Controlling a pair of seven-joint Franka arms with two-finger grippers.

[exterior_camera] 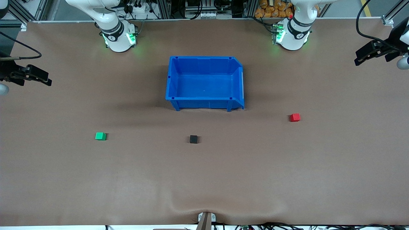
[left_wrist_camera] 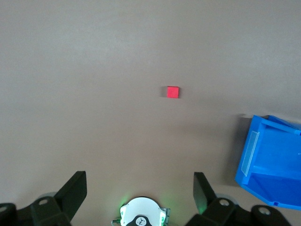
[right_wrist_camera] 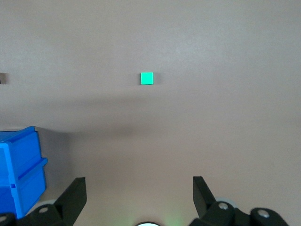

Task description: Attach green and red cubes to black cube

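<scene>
The green cube (exterior_camera: 100, 136) lies on the brown table toward the right arm's end. The black cube (exterior_camera: 193, 139) lies mid-table, nearer the front camera than the blue bin. The red cube (exterior_camera: 295, 117) lies toward the left arm's end. All three are apart. My right gripper (exterior_camera: 48, 80) is open and empty, held up over the table's edge at its own end; its wrist view (right_wrist_camera: 139, 183) shows the green cube (right_wrist_camera: 146, 78) well clear of it. My left gripper (exterior_camera: 357, 57) is open and empty over the table's edge at its end; its wrist view (left_wrist_camera: 139, 181) shows the red cube (left_wrist_camera: 172, 92).
An empty blue bin (exterior_camera: 204, 103) stands mid-table between the arm bases and the cubes, with its open-fronted side toward the left arm's end. It also shows in the left wrist view (left_wrist_camera: 273, 169) and the right wrist view (right_wrist_camera: 21, 169). A cable clamp (exterior_camera: 206, 218) sits at the table's front edge.
</scene>
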